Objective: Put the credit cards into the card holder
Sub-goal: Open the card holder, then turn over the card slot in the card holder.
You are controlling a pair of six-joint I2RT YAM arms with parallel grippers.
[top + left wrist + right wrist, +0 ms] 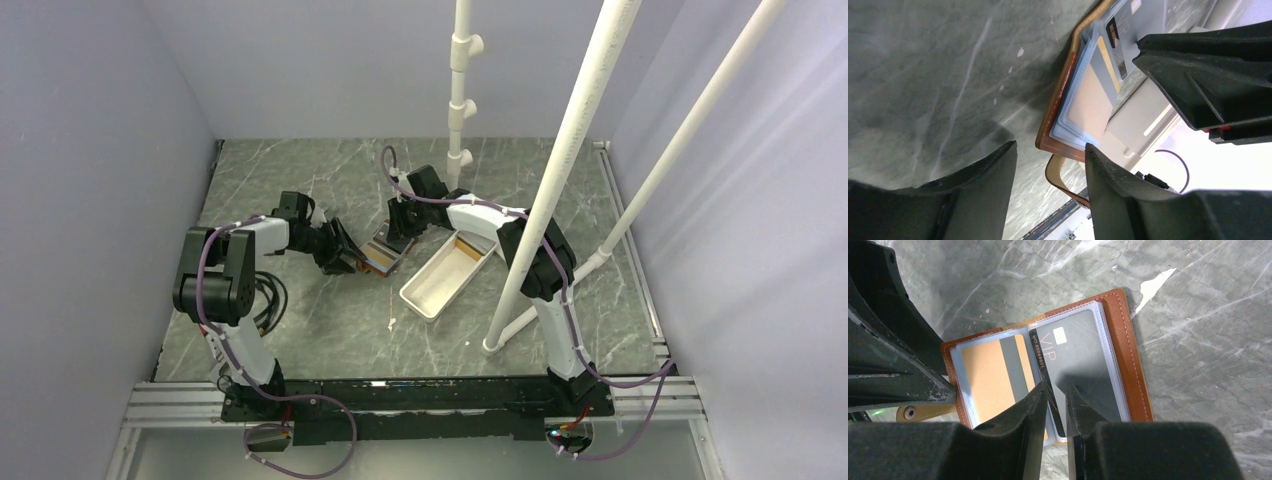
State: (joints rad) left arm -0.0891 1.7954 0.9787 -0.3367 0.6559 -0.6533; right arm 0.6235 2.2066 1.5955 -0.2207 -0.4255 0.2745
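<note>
The brown leather card holder (1134, 365) lies open on the marble table, clear sleeves facing up. A tan card (983, 375) sits in its left sleeve. A dark grey credit card (1083, 350) marked VIP lies in the right sleeve, its black left edge sticking out at the spine. My right gripper (1053, 387) is drawn in to a narrow gap around that edge. My left gripper (1050, 150) is open beside the holder's near edge (1063, 145) and strap (1060, 182), with nothing between its fingers. Seen from above, both grippers meet at the holder (378, 257).
A long white tray (430, 290) lies just right of the holder, with something tan (468, 246) at its far end. White pipes (565, 170) slant across the right arm, and a post (460, 95) stands at the back. Grey walls close in both sides.
</note>
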